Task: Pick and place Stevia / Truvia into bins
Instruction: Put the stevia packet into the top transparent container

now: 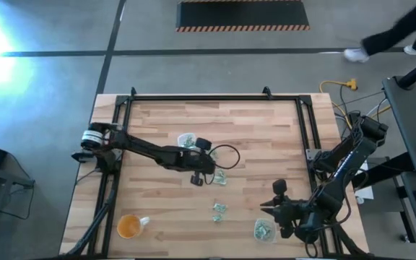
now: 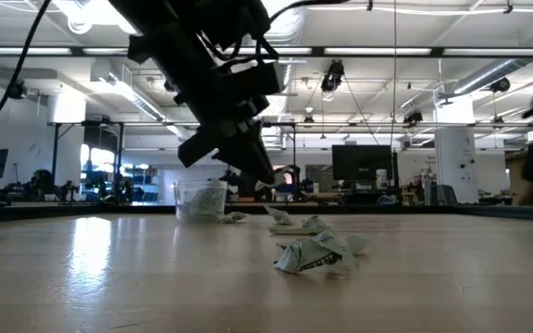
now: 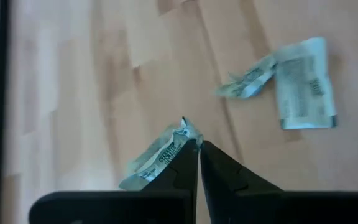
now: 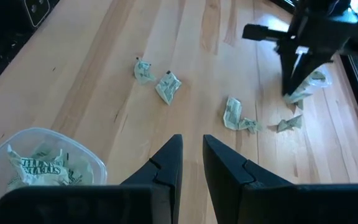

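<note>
Packet (image 3: 160, 155), crumpled pale green (printed lettering), pinched in left tool (image 3: 199, 144).

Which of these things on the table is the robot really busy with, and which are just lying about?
Part of the job:
- small pale green and white paper packets
- clear plastic cup near the left gripper
- clear plastic cup near the right gripper
- left gripper, shut on a packet

Lying about:
- orange-tinted round cup
</note>
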Robot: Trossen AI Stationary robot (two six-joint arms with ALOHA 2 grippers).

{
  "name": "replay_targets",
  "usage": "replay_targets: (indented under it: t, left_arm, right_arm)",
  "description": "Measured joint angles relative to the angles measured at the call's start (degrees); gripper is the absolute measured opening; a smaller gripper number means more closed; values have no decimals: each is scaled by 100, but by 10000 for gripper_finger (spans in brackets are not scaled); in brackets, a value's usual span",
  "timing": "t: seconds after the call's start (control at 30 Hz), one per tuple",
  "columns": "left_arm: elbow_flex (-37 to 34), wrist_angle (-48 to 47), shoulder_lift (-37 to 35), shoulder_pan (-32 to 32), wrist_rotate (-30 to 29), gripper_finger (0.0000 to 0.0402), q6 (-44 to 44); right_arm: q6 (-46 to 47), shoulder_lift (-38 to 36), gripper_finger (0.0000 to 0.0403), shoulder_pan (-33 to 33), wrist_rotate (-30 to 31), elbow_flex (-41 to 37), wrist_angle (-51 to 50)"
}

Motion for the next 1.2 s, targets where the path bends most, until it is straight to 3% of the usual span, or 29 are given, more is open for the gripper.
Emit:
replay_targets:
  t: [0.3, 0.5, 0.9, 1.2]
  left_arm:
    - [-151, -793, -643, -62, -924, 0, -291]
    - [-685, -929, -1164, -28, -1325, 0, -485]
    - [-2101, 126, -2406, 255, -1283, 0, -735]
    - [-2288, 271, -2401, 490, -775, 0, -764]
  right_arm:
    - [-17, -3, 54, -1, 1, -65, 15]
    - [-17, -3, 54, 0, 1, -76, 36]
    - [-63, -3, 54, -24, 4, -76, 83]
    - [-107, -3, 54, -114, 4, -86, 155]
